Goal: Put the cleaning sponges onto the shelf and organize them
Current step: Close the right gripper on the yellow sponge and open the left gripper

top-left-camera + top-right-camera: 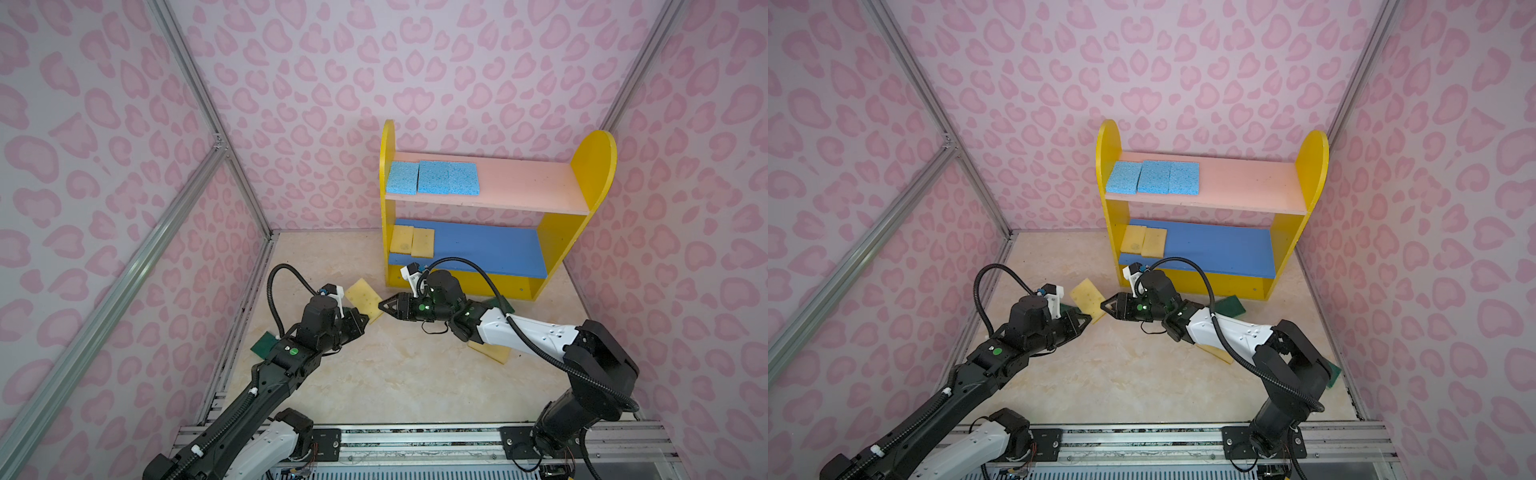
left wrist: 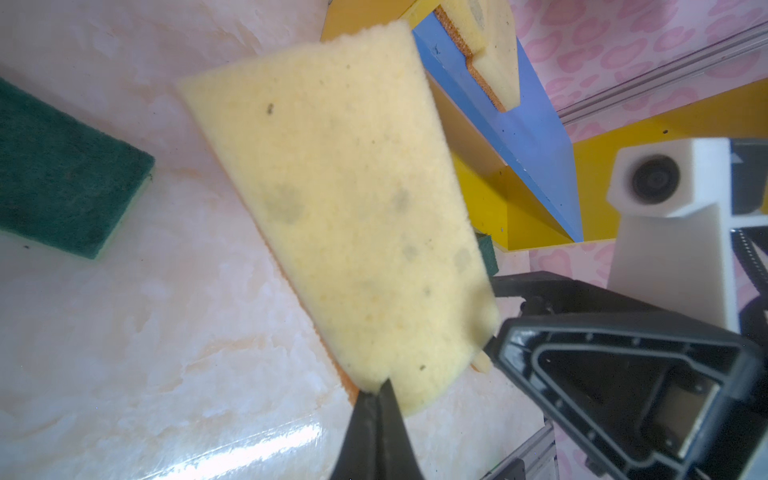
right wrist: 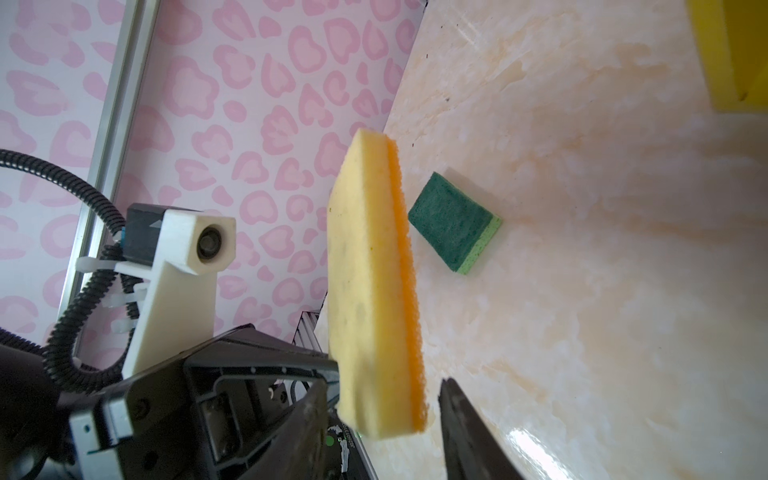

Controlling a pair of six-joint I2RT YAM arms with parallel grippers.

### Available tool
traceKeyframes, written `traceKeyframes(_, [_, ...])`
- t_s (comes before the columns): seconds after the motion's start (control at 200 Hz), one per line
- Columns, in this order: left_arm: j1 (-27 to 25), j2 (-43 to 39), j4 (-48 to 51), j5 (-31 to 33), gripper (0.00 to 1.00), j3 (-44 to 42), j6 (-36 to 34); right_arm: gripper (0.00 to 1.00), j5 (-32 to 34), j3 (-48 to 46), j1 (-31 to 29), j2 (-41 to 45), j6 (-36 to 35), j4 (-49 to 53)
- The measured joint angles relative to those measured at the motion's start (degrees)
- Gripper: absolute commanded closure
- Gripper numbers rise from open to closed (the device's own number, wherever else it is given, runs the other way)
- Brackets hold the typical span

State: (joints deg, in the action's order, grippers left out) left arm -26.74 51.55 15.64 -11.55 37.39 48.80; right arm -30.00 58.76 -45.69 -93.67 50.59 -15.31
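My left gripper (image 1: pixel 365 319) (image 2: pixel 380 386) is shut on one corner of a pale yellow sponge (image 1: pixel 363 297) (image 1: pixel 1087 297) (image 2: pixel 345 208) and holds it tilted above the floor. My right gripper (image 1: pixel 380 307) (image 3: pixel 382 386) stands open around the sponge's (image 3: pixel 370 291) neighbouring corner, with a gap showing on the orange-backed side. The shelf (image 1: pixel 582 174) (image 1: pixel 1312 166) stands at the back. Three blue sponges (image 1: pixel 432 178) (image 1: pixel 1152 178) lie on its pink board. Two yellow sponges (image 1: pixel 411 241) (image 1: pixel 1144 241) lie on its blue board.
Green sponges lie on the floor: one by the left arm (image 1: pixel 264 343) (image 3: pixel 453 220), one before the shelf base (image 1: pixel 500 303) (image 1: pixel 1233 305), one at the right wall (image 1: pixel 1333 372). Another yellow sponge (image 1: pixel 492 351) lies under the right forearm. Patterned walls enclose three sides.
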Motion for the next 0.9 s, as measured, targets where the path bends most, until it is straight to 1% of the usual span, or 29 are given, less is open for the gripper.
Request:
traceKeyframes(0.13, [-0.1, 0.0, -0.3, 0.0, 0.97, 0.0, 0.2, 0.69, 0.0, 0.0, 0.0, -0.3, 0.3, 0.0])
traceKeyframes(0.235, [-0.1, 0.0, -0.3, 0.0, 0.97, 0.0, 0.2, 0.74, -0.2, 0.0, 0.0, -0.3, 0.4, -0.1])
traceKeyframes(0.265, [-0.1, 0.0, -0.3, 0.0, 0.93, 0.0, 0.2, 0.76, -0.2, 0.0, 0.0, -0.3, 0.4, 0.0])
traceKeyframes(0.29, [-0.1, 0.0, -0.3, 0.0, 0.88, 0.0, 0.2, 0.77, -0.2, 0.0, 0.0, -0.3, 0.4, 0.0])
traceKeyframes(0.35, [-0.1, 0.0, -0.3, 0.1, 0.67, 0.2, 0.1, 0.81, -0.2, -0.1, 0.1, -0.2, 0.4, -0.1])
traceKeyframes(0.36, [-0.1, 0.0, -0.3, 0.1, 0.65, 0.2, 0.1, 0.81, -0.2, -0.1, 0.1, -0.2, 0.4, -0.1])
traceKeyframes(0.385, [-0.1, 0.0, -0.3, 0.1, 0.50, 0.2, 0.1, 0.82, -0.2, -0.3, 0.3, -0.1, 0.4, -0.2])
traceKeyframes(0.44, [-0.1, 0.0, -0.3, 0.5, 0.27, 0.3, 0.1, 0.83, -0.2, -0.9, 0.7, 0.3, 0.8, -0.3])
traceKeyframes(0.465, [-0.1, 0.0, -0.3, 0.7, 0.19, 0.3, 0.1, 0.84, -0.3, -1.3, 0.9, 0.5, 0.8, -0.3])
traceKeyframes(0.49, [-0.1, 0.0, -0.2, 0.9, 0.15, 0.4, -0.1, 0.84, -0.3, -1.7, 1.2, 0.9, 0.9, -0.3])
traceKeyframes(0.61, [-0.1, -0.2, 1.1, 2.2, 0.11, 0.9, -0.5, 0.85, -0.4, -3.6, 2.9, 2.8, 1.1, -0.2])
traceKeyframes(0.755, [-0.1, -0.7, 2.3, 4.7, 0.10, 1.1, -1.3, 0.85, -0.4, -6.6, 5.9, 6.5, 1.1, 0.0])
traceKeyframes(0.9, [-0.1, -0.7, 2.7, 6.6, 0.10, 0.9, -2.4, 0.85, -0.3, -10.2, 10.9, 11.1, 1.1, 1.0])
